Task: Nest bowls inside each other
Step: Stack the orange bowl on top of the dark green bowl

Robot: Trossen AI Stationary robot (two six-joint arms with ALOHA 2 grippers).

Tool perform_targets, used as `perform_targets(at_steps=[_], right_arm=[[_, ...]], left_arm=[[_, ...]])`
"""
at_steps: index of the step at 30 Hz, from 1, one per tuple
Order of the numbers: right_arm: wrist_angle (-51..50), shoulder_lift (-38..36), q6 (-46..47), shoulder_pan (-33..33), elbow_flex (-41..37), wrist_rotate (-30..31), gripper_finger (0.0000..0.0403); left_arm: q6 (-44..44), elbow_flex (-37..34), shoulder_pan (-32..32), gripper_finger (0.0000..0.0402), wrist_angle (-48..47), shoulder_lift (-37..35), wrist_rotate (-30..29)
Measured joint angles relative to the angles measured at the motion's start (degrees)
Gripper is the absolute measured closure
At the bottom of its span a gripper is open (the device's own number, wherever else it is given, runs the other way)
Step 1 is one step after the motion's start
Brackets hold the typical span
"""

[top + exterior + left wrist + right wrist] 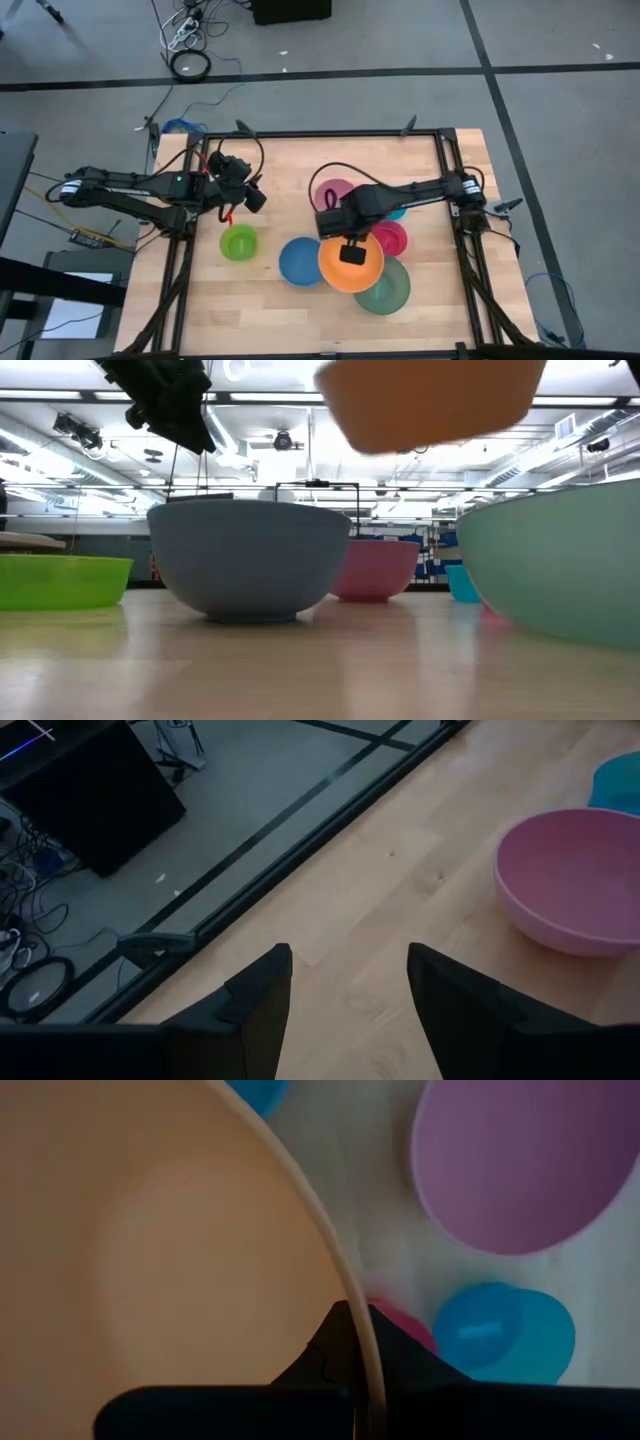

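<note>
My right gripper [350, 250] points down and is shut on the orange bowl [350, 265], which hangs in the air [430, 400] above the table, partly over the dull green bowl [388, 288]. The blue bowl [299, 262], lime green bowl [238, 242], pink bowl [333, 192], magenta-red bowl [392, 238] and cyan bowl [500, 1330] each stand on their bases on the table. My left gripper [250, 198] hovers open at the table's left, above the lime green bowl's far side, with nothing between its fingers [255, 1000]. My right gripper pinches the orange bowl's rim [352, 1315] between its two fingers, one finger [325, 1350] inside the bowl and the other [405, 1352] outside. The fingers come from above, pointing down. The bowl is lifted clear of the table, its opening upward.
The wooden table has a black frame [340, 133] along its far edge and rails down both sides. Bare wood lies between the lime green bowl and the pink bowl, and along the near edge. The dull green bowl [560, 570] stands close to the near right.
</note>
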Motion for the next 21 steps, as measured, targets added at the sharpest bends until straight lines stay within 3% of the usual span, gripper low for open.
perform_targets(at_steps=[4,9,15,21], right_arm=[[0.1,-4.0,2.2,1.7,-3.9,-0.1,0.0403],[2.2,-12.2,7.6,2.5,-19.0,1.4,0.0403],[19.6,-26.7,14.2,3.2,-41.1,-0.5,0.0403],[38.2,-39.3,16.7,4.9,-59.3,-8.7,0.0403]], left_arm=[[-0.2,0.0,0.0,0.0193,0.0,0.0,0.0],[-0.6,0.0,0.0,0.0193,0.1,0.0,0.1],[-1.4,0.0,0.0,0.0193,0.2,0.0,0.3],[-1.4,0.0,0.0,0.0193,3.6,0.0,0.4]])
